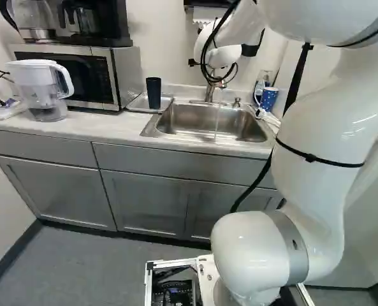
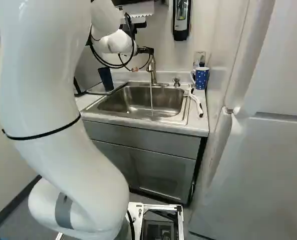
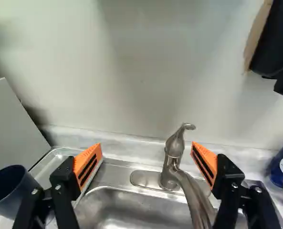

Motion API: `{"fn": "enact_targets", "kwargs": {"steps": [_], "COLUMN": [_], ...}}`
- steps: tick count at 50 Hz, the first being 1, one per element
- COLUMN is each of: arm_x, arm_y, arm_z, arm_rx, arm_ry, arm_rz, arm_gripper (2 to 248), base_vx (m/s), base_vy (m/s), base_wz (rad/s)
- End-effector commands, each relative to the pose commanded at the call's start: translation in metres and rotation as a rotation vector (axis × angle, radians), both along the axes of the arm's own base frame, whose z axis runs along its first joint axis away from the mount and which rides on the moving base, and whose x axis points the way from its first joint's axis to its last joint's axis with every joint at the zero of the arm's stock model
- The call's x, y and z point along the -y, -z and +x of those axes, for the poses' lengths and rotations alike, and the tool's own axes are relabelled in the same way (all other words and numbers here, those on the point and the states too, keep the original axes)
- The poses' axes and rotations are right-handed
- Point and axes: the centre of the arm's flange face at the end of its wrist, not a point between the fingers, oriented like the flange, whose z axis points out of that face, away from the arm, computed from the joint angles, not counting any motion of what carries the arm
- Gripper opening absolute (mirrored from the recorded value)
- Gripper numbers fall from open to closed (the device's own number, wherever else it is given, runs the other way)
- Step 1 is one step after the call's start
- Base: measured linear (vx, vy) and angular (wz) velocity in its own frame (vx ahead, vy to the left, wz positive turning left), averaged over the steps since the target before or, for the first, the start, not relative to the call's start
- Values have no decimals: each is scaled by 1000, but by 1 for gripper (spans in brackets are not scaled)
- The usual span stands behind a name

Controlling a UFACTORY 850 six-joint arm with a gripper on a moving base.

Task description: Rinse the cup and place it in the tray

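Upper left in the left base view, the tumbler seems stiff, light, maybe slick: grasp mid-wall; claw spread apart

The arm hides most of the gripper in both base views and is cut off by their edges. It also hides part of the tray in the right base view. The wrist view's edges cut off the cup, sink and spout end. The mug partly hides the thing behind it.
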Motion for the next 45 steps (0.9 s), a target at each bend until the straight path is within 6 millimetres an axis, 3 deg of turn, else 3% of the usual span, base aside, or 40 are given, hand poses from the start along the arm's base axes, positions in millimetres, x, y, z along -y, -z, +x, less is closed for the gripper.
{"fn": "enact_targets", "kwargs": {"steps": [23, 45], "arm_x": [21, 39], "arm_y": [3, 19], "arm_z": [-42, -87], "arm_rx": [-53, -234], "arm_ry": [39, 76], "arm_rz": [4, 22], "arm_gripper": [247, 247], "base_vx": [0, 0], "base_vy": [0, 0], "base_wz": [0, 0]}}
